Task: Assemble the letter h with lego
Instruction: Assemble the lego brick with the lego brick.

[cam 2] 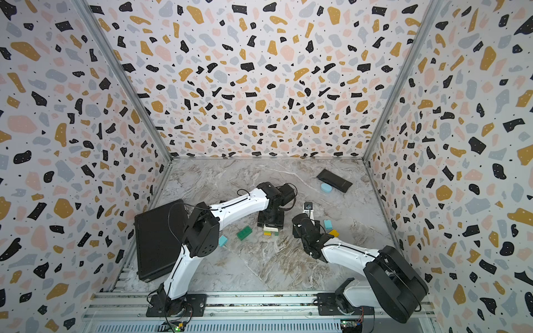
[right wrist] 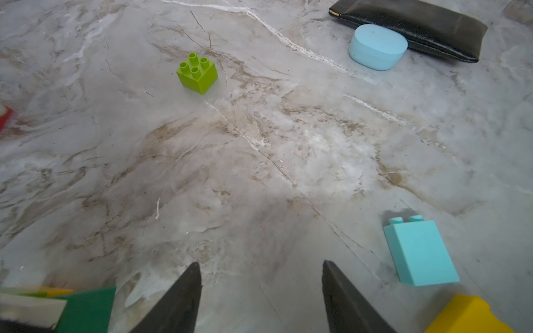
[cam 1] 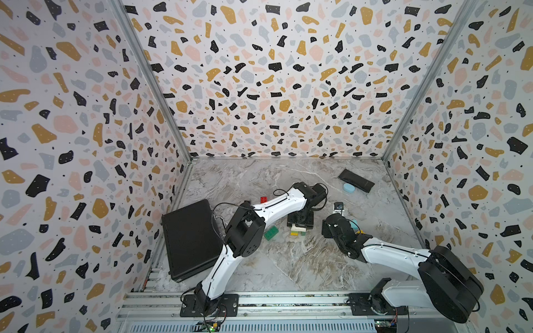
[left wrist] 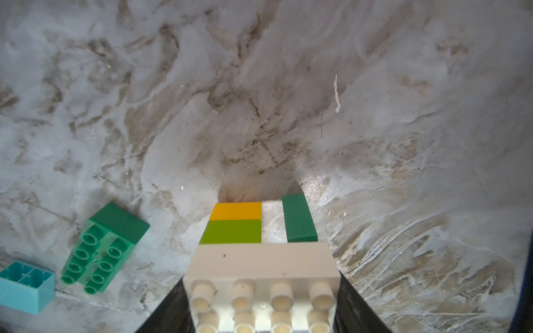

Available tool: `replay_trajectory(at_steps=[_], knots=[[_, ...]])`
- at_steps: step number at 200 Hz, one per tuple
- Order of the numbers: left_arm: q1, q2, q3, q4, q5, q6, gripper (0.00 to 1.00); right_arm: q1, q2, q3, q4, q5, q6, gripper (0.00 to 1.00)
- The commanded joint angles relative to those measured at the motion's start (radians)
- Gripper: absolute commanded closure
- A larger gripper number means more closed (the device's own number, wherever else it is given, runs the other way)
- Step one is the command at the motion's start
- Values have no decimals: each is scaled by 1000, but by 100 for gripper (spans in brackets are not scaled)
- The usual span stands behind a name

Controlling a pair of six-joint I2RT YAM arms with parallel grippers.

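**Left hand.** Your left hand (left wrist: 261,278) pinches the long white brick (left wrist: 259,259) between its black fingers (left wrist: 167,314). On the white brick's far face sit a lime brick (left wrist: 232,230) with a yellow brick (left wrist: 236,210) beyond it. Across a gap sits a dark green brick (left wrist: 298,219). You cannot tell whether this assembly rests on the table (left wrist: 259,86). Near it lie a loose long green brick (left wrist: 109,239), studs up, and a light blue brick (left wrist: 26,285), hollow side showing.

**Right hand.** Your right hand (right wrist: 261,262) is spread wide and empty over the table, beside the assembly. Near it lie a second light blue brick (right wrist: 419,250) and a loose yellow brick (right wrist: 467,314). Farther off stand a loose lime brick (right wrist: 197,73), studs up, and a red brick (cam 1: 263,199). The pale-blue oval (right wrist: 376,46) touches the flat black case (right wrist: 412,28).
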State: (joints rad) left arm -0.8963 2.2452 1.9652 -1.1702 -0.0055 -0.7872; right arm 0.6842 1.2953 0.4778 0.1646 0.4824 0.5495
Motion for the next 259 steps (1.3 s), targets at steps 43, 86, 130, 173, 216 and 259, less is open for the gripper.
replay_trajectory(at_steps=[43,86,130,173,216,259], knots=[[17,-20,-64,20,1,16,100,-5,2,30,-22,2,-8,32],[17,-10,-100,42,-36,-2,100,-5,1,30,-22,2,-8,32],[17,4,-110,29,-45,-59,100,-5,0,29,-22,-1,-7,32],[15,-12,-110,4,-77,-133,100,-5,-3,29,-19,-8,-2,33],[14,-24,-109,22,-63,-165,100,-5,-1,26,-3,-56,4,39],[13,-6,-77,23,-50,-154,100,-5,-8,20,9,-70,8,42]])
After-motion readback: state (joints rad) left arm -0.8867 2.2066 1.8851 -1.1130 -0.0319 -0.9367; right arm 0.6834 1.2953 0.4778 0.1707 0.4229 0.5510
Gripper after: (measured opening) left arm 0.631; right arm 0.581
